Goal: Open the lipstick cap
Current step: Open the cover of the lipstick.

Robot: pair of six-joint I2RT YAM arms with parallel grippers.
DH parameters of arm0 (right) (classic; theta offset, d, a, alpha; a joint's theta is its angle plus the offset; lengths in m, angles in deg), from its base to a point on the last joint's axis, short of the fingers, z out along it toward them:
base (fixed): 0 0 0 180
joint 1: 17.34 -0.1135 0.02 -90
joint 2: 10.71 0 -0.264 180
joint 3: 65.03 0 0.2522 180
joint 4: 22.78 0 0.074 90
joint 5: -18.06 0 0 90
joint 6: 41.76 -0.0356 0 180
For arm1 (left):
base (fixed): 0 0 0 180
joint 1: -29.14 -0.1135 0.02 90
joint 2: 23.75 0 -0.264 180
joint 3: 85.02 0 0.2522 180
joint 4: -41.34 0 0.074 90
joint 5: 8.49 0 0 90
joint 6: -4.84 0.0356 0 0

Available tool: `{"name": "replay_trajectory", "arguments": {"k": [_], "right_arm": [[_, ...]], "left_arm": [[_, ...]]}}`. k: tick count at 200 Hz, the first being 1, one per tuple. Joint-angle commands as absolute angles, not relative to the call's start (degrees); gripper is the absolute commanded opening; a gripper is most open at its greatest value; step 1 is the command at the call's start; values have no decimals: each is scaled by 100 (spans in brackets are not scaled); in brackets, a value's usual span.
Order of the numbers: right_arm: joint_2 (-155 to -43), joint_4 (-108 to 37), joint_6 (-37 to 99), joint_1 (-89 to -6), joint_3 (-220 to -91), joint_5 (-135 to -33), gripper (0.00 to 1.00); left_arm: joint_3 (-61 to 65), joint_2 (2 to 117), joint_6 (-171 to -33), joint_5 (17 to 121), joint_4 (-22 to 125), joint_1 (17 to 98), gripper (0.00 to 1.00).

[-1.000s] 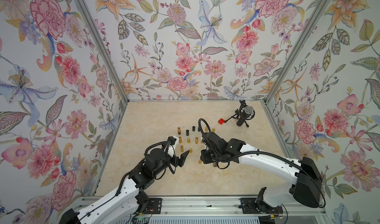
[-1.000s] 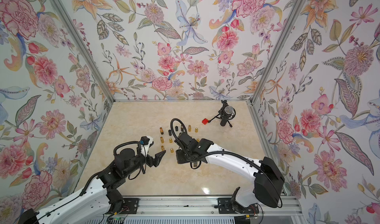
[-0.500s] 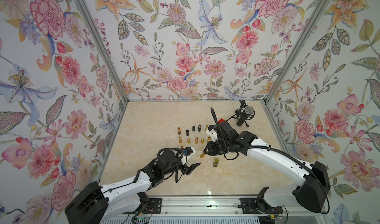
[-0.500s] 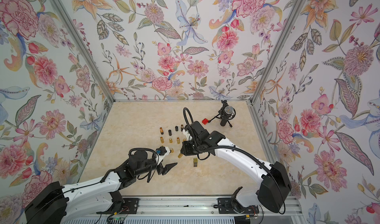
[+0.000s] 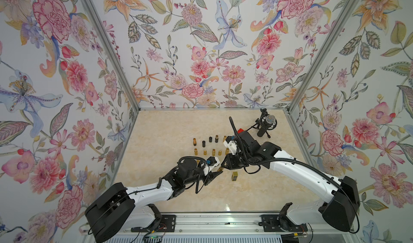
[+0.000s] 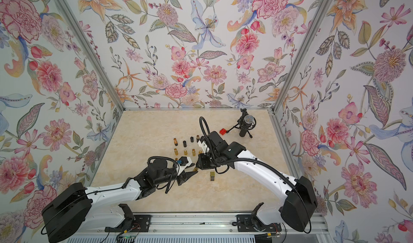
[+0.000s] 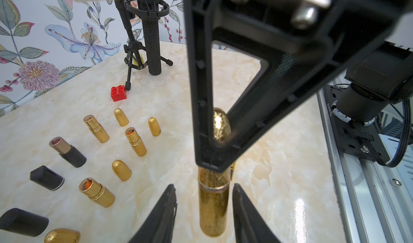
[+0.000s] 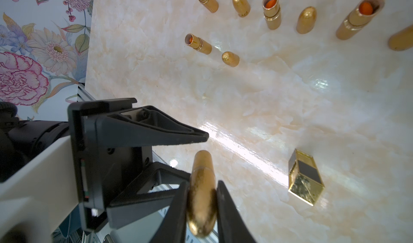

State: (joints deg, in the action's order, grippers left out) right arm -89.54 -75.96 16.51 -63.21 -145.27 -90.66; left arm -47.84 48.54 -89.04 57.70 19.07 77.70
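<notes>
one gold lipstick tight in right gripper, its base between parted jaws of left gripper

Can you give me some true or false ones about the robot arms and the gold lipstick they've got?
1. The right gripper is clamped on a gold lipstick. True.
2. The left gripper is squeezing that lipstick. False: its jaws stand open on either side of it, with gaps.
3. The held lipstick's cap is off. False: it is on.
4. A red block sits by the microphone stand. True.
</notes>
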Motion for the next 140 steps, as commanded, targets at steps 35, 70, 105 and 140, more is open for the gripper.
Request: {"name": "replay_trajectory", "arguments": {"k": [35,70,105,140], "right_arm": [[-8735,-7694,1678,-6284,-14716,-9103,24],[-8743,-7695,1678,-6286,-14712,-9053,24],[-8744,-7690,1680,-6270,-14698,-9011,23],[-8684,-7688,1674,-6250,-14748,-8960,23]], "left_arm": [[-4656,5042,-8951,5615,1537,7826,31],[-4615,5054,-8920,5585,1575,7827,22],[-4638,4974,-8920,5589,1634,7828,15],[-4673,4860,-8895,5702,1813,7832,14]]}}
